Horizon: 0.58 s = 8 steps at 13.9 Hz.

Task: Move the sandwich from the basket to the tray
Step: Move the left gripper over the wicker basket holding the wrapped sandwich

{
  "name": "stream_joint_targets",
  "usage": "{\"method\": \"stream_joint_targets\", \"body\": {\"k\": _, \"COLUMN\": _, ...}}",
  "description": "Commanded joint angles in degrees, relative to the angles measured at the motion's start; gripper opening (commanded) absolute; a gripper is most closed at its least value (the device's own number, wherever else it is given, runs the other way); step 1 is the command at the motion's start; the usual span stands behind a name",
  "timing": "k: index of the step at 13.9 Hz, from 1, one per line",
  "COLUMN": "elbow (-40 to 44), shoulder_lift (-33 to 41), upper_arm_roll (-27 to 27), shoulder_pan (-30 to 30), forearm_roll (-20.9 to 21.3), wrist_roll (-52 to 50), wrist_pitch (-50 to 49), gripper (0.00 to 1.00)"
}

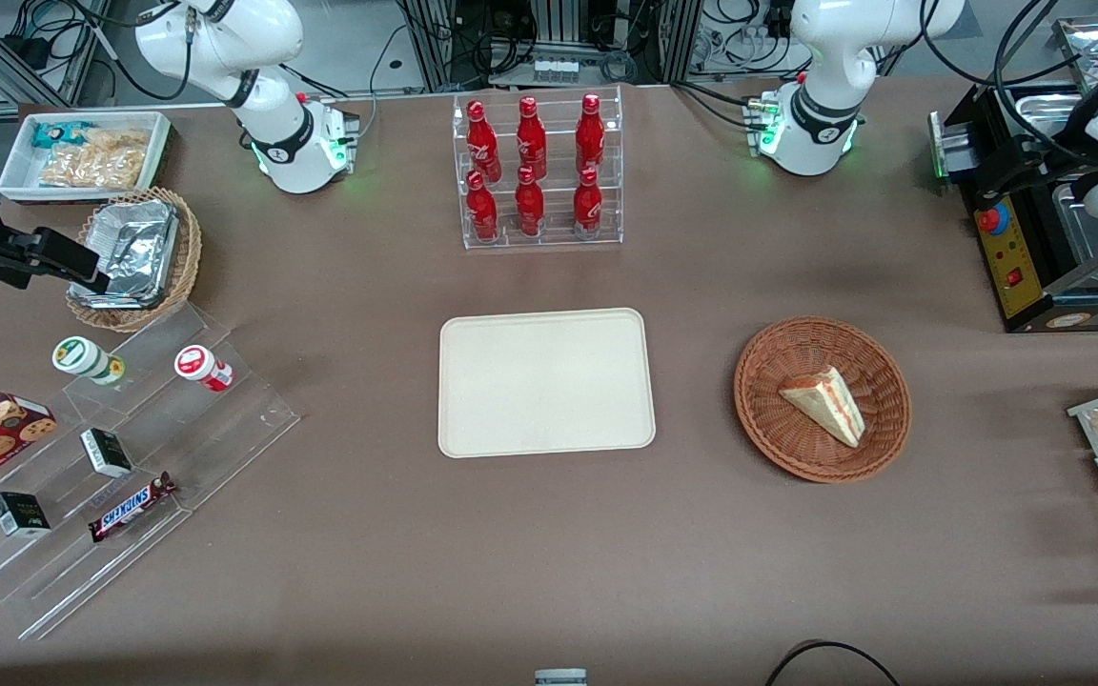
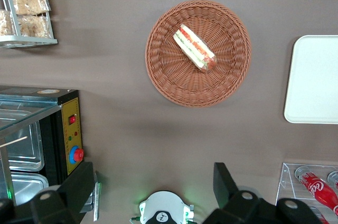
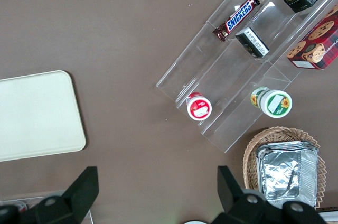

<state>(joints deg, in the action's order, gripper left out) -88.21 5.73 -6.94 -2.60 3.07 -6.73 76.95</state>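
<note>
Left end effector (image 2: 153, 187): fingers spread wide, holding nothing, high up by oven, away from round brown wicker basket (image 2: 232, 71). Small triangular pale-bread sandwich (image 2: 194, 48) lies in basket. Cream rectangular plastic tray (image 1: 546, 382) beside basket.

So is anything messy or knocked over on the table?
Nothing stands out. The sandwich lies neatly in the basket, the tray sits flat and bare, and the open gripper hangs high by the oven, away from the basket.

Sandwich (image 1: 825, 403) in basket (image 1: 778, 419), tray (image 1: 546, 381) beside it, end effector (image 2: 153, 184) open above table.
</note>
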Motion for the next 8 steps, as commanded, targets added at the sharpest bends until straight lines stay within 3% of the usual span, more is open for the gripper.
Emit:
{"method": "stream_joint_targets", "body": {"k": 1, "elbow": -1.08, "shoulder_lift": -0.01, "upper_arm_roll": -0.88, "shoulder_pan": -1.44, "forearm_roll": -0.60, "wrist_roll": 0.93, "wrist_pitch": 0.57, "gripper": 1.00}}
{"method": "stream_joint_targets", "body": {"k": 8, "elbow": -3.62, "shoulder_lift": -8.18, "upper_arm_roll": -0.88, "shoulder_pan": -0.83, "forearm_roll": -2.01, "wrist_roll": -0.90, "wrist_pitch": 6.17, "gripper": 1.00}}
